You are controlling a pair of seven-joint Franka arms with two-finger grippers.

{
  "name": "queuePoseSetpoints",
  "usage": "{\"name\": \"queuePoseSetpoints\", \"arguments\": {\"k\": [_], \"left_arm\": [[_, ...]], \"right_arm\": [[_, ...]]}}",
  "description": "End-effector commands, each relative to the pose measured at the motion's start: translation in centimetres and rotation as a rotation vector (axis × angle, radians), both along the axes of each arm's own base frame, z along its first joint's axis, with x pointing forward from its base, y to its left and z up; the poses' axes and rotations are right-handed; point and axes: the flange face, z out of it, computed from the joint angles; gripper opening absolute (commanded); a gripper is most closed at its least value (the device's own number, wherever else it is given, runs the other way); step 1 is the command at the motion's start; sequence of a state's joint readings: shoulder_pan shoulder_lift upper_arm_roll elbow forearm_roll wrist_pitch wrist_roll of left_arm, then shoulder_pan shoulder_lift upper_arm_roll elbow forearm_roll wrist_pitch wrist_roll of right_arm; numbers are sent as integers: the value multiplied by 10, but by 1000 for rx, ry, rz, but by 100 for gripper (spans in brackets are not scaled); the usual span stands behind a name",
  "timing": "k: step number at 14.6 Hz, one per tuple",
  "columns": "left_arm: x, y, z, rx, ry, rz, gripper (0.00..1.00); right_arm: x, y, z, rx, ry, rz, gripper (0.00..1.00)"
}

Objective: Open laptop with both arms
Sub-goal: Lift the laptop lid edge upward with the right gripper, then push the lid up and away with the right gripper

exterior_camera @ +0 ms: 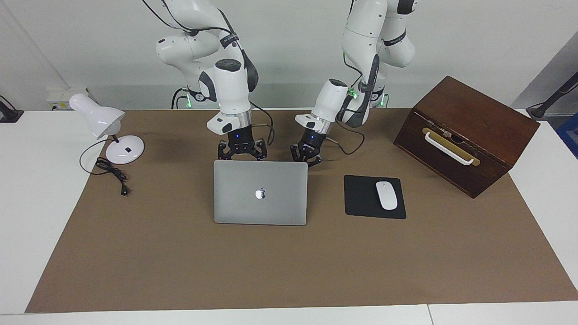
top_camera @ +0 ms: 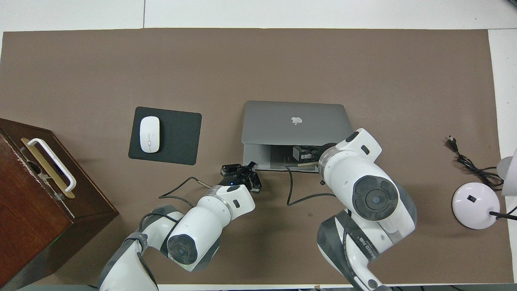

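The silver-grey laptop point(exterior_camera: 260, 192) point(top_camera: 295, 121) lies mid-table with its lid tilted partly up, hinge away from the robots, apple logo showing. A strip of its base point(top_camera: 262, 157) shows under the raised edge. My right gripper point(exterior_camera: 241, 151) point(top_camera: 303, 152) is open at the lid's raised edge, over the base; whether it touches the lid is hidden. My left gripper point(exterior_camera: 307, 155) point(top_camera: 243, 171) is shut with nothing in it, low at the base's corner toward the left arm's end of the table.
A black mouse pad point(exterior_camera: 361, 198) with a white mouse point(exterior_camera: 386, 195) lies beside the laptop toward the left arm's end. A brown wooden box point(exterior_camera: 465, 135) stands past it. A white desk lamp point(exterior_camera: 108, 131) and its cable point(exterior_camera: 110, 174) sit at the right arm's end.
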State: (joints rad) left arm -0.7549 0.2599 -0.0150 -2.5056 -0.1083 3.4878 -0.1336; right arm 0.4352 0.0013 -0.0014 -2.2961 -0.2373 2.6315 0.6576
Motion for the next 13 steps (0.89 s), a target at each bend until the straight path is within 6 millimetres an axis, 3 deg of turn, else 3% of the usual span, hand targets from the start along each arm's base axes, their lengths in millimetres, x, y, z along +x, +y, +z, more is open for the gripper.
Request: {"name": "queuePoseSetpoints", "arguments": {"k": [1,6,13], "left_arm": [[1,-2,-12,6,3,10,0],[1,-1,-14,8,7,11,0],[2,-1,-19,14,14,12,0]], "right_arm": [[29,-6,-4,-22,-6,15,100],[57,-10,10,-37,-31,40,100],[114,-21,51,-24,-60,44,100]]}}
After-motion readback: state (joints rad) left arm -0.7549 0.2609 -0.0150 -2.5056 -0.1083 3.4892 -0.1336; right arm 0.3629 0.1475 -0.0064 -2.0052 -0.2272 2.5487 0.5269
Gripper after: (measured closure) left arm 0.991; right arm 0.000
